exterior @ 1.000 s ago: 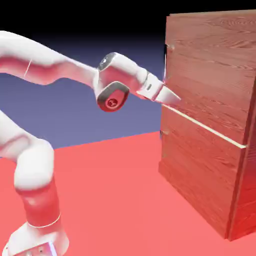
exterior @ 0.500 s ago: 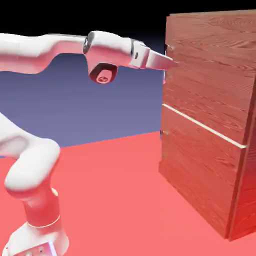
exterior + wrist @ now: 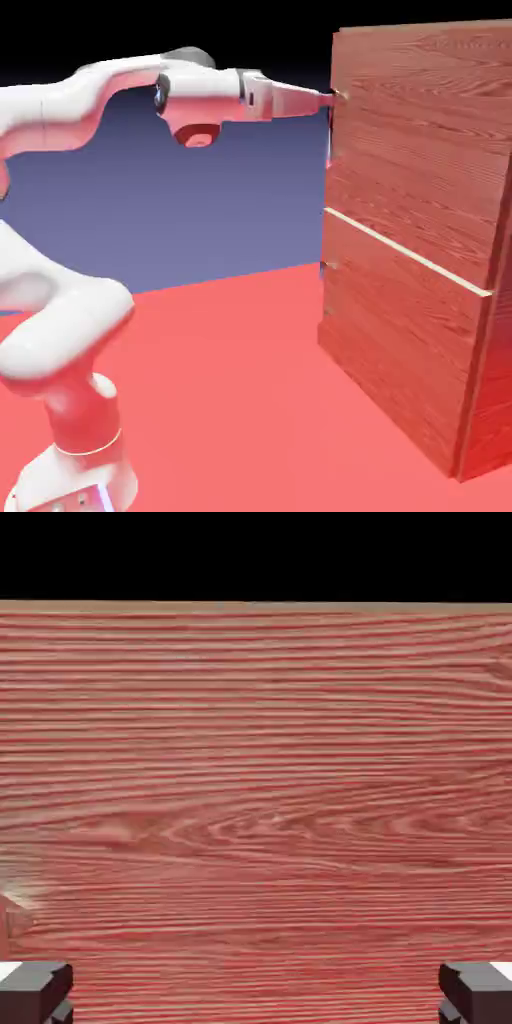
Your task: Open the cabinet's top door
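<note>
The tall reddish-brown wood-grain cabinet (image 3: 420, 250) stands at the right of the exterior view. Its top door (image 3: 420, 150) is shut, with a thin dark vertical handle (image 3: 329, 135) on its left edge. My gripper (image 3: 325, 96) points level at the door, its tips near the handle's upper end; whether they touch it I cannot tell. In the hand view the door's wood (image 3: 256, 792) fills the picture below its top edge. My gripper (image 3: 256, 997) is open there, and the fingertips (image 3: 35, 992) stand far apart with nothing between them. A bit of the handle shows at the left edge of the hand view.
Below a pale seam (image 3: 410, 255) lies the lower door (image 3: 400, 340), also shut. The cabinet rests on a red floor (image 3: 230, 400). The white arm's base (image 3: 70, 470) rises at the lower left.
The arm has lifted and stretched toward the cabinet. The gripper rose from just above the seam to the top door's upper left corner and levelled out. The jaws stayed open.
</note>
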Robot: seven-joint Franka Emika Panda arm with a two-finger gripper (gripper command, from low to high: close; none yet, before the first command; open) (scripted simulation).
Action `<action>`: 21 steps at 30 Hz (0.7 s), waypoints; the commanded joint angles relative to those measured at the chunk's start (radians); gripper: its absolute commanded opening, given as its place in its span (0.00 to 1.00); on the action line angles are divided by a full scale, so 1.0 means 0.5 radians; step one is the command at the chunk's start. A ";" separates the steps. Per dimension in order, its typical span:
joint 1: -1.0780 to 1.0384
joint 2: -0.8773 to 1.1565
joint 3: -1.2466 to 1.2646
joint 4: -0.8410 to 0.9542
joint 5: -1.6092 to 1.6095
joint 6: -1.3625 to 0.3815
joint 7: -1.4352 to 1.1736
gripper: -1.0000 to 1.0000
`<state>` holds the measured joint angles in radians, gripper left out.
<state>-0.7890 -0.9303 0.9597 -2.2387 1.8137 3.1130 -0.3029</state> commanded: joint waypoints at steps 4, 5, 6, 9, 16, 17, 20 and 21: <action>-0.154 -0.069 0.184 0.110 0.348 0.015 -0.200 1.00; -0.192 -0.086 0.230 0.137 0.435 0.018 -0.250 1.00; -0.231 -0.104 0.276 0.164 0.522 0.022 -0.300 1.00; -0.346 -0.156 0.414 0.247 0.783 0.033 -0.451 1.00; -0.672 -0.190 0.641 0.476 1.037 -0.001 -0.570 1.00; -0.740 -0.186 0.672 0.524 1.041 -0.014 -0.563 1.00; -0.812 -0.182 0.704 0.574 1.044 -0.029 -0.557 0.00; -0.745 -0.203 0.651 0.502 1.065 -0.086 -0.580 0.00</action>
<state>-1.1616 -1.0320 1.2850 -1.9876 2.3460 3.0698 -0.5928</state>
